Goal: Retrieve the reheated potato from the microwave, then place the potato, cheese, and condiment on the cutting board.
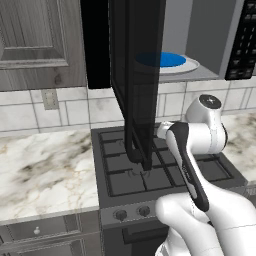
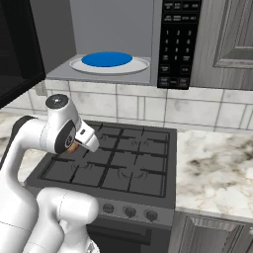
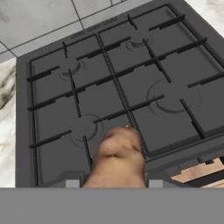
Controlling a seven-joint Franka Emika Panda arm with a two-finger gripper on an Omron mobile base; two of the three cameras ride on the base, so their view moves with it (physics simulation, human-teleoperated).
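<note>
Door (image 1: pixel 137 85) hanging open over the stove's (image 2: pixel 123 158) left side. Gripper (image 3: pixel 112 183) above the stove's front edge, fingers clamped on the potato (image 3: pixel 117 157), carried clear of the microwave (image 2: pixel 178 44). Likely risks: potato slipping out of a shallow pinch mid-swing; elbow clipping the open door. Microwave cavity holding just a blue plate on the white turntable.
</note>
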